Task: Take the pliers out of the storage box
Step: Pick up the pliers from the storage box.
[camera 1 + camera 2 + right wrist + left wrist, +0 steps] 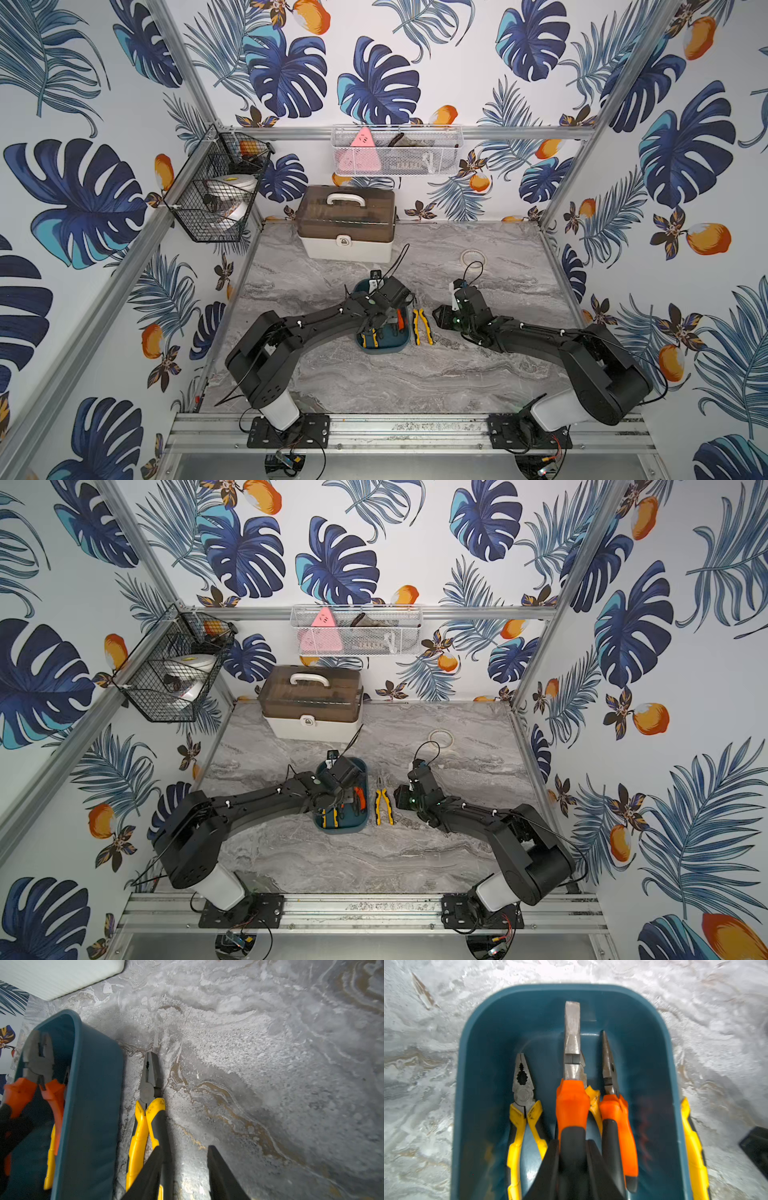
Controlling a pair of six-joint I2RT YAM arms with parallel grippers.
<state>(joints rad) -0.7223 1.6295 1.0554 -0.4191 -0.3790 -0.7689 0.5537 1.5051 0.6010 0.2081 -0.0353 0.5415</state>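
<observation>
Tabletop (457, 374) in grey marble carries everything. White toolbox (347, 245) sits shut at the back, out of the way, no part in this job. Storage box (384, 349) lies mid-tabletop between the two arms, likely so either one can reach it.

Left arm bends over the box with the left hand (572, 1144) down inside it. Its fingers (548, 1167) are closed against the black grip of the big orange-handled pliers (572, 1103). The hold is low on the handle, away from the metal head, probably because rubber grips better than steel.

Right hand (185, 1147) hangs low over bare tabletop just right of the box, fingers apart, nothing between them. One finger overlaps the handle of the yellow-handled pliers (148, 1084); can't tell if it touches. That pair lies flat on the tabletop just beside the box wall and parallel to it. It reads as one pair already out, laid close to leave room.

Inside the box, heads all pointing the same way:
- yellow combination pliers (523, 1093), flat on the floor
- needle-nose pliers (609, 1076), on edge against the held pair
- a yellow handle (593, 1097) peeking from underneath, mostly hidden

By my count, four in and one out.
</observation>
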